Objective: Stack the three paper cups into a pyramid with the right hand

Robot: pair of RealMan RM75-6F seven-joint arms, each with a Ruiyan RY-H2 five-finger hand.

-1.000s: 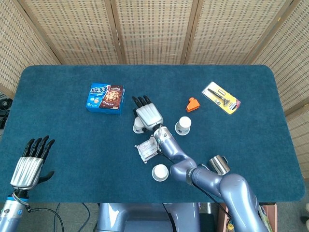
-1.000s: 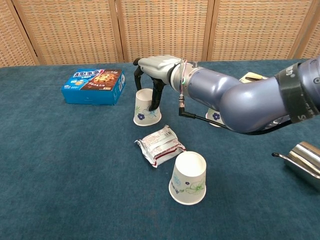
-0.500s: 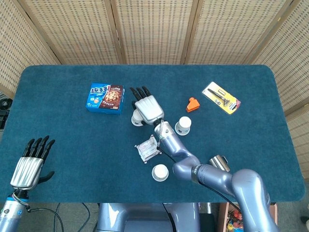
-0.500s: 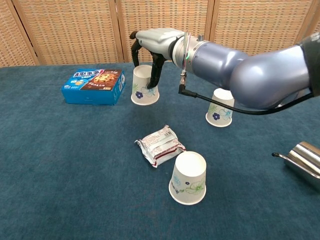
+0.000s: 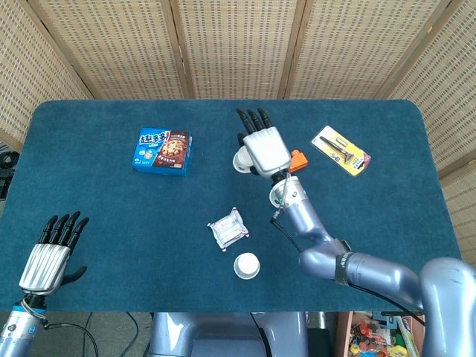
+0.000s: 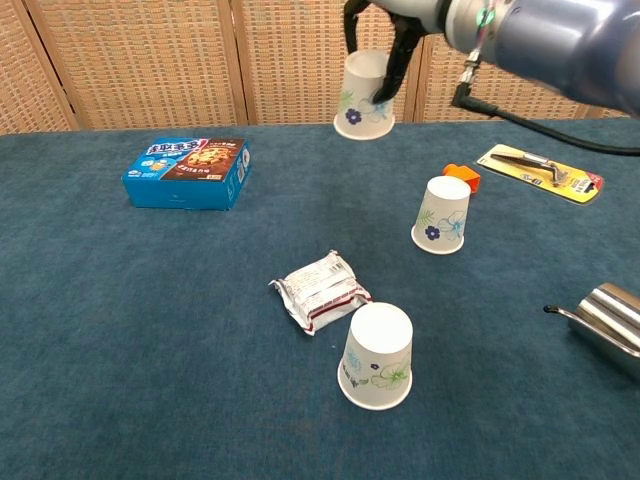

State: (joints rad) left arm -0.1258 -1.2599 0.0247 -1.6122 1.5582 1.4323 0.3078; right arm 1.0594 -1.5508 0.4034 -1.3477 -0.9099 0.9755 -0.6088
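Since the earlier frames the right robot hand has lifted its paper cup from beside the snack box and carried it up and to the right; it now hangs upside down in the air, high over the far middle of the counter, with the fingers wrapped around its upper part. In the head view the same cup peeks out from under the right robot hand.

The second cup stands upside down on the counter below and to the right of the lifted one, just in front of a small orange object. The third cup stands upside down nearer, at the middle, touching or nearly touching a crinkled snack packet to its left.

A blue biscuit box lies at the far left. A yellow carded tool lies at the far right, and a steel pot sits at the near right edge.

The left robot hand rests at the near left corner, holding nothing, fingers straight and slightly spread.
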